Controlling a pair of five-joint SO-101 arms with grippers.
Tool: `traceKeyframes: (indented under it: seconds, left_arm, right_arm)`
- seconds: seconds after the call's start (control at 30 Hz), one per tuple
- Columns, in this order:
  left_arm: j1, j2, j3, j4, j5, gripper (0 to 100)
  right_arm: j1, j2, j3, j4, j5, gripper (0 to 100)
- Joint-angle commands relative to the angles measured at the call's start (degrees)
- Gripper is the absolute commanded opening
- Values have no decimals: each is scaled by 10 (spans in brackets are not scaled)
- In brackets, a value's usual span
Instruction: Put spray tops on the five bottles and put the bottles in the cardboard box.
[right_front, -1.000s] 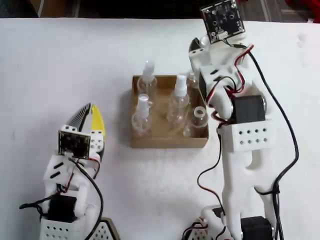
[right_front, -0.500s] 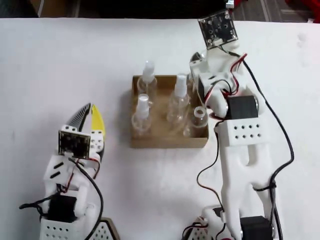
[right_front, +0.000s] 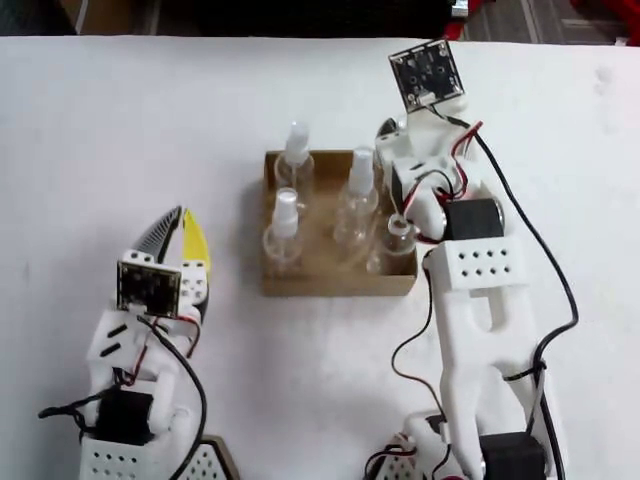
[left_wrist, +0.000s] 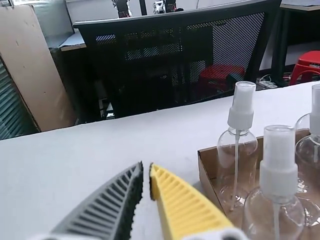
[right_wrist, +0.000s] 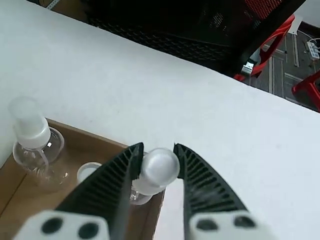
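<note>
Right jaws grip spray top (right_wrist: 159, 167); capped bottles (right_front: 285, 225) crowd cardboard box (right_front: 335, 282).

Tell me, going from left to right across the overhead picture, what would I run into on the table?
Left gripper → cardboard box → right arm, its gripper pinching a spray top.

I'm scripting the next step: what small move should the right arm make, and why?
Probably press the spray top straight down: the right tool grips it over a bottle in a corner of the cardboard box, and whether it's seated is unclear.
</note>
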Motion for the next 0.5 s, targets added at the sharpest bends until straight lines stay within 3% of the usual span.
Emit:
traceKeyframes:
  seconds: [0.0, 0.47]
  left_arm:
    - [-2, -2, -5, -18, 4, 27]
    - [-2, -2, -5, -18, 4, 28]
  right_arm:
    - [-16, -3, -3, -11, 7, 120]
    - [-7, -19, -35, 22, 7, 136]
